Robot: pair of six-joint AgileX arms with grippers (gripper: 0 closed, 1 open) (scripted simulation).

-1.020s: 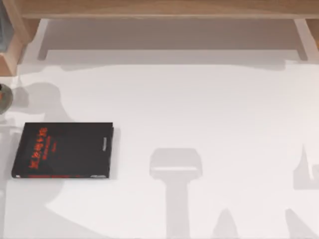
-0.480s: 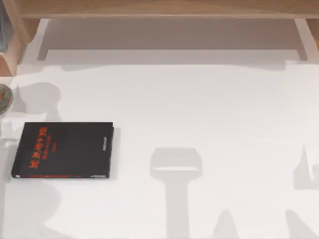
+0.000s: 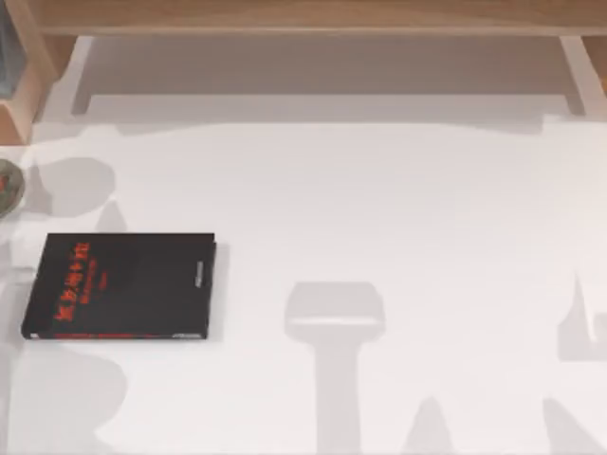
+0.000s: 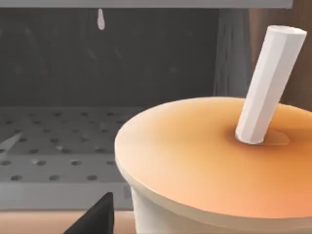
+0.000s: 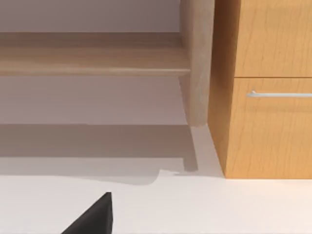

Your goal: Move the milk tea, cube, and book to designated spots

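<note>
The milk tea is a pale cup with an orange lid and a white straw, close up in the left wrist view. My left gripper is open at the cup, and one black finger shows beside its wall. In the top view the milk tea peeks in at the table's far left edge. One black finger of my right gripper shows over bare white tabletop, holding nothing. The cube is out of view.
A black book with red lettering lies flat at the table's left. A wooden shelf runs along the back edge. A wooden cabinet with a drawer handle stands ahead of my right gripper. A dark perforated panel lies behind the cup.
The milk tea has stayed where it was at the table's edge. Its round shadow has stayed in place, and the arm's shadow at the lower left has shifted.
</note>
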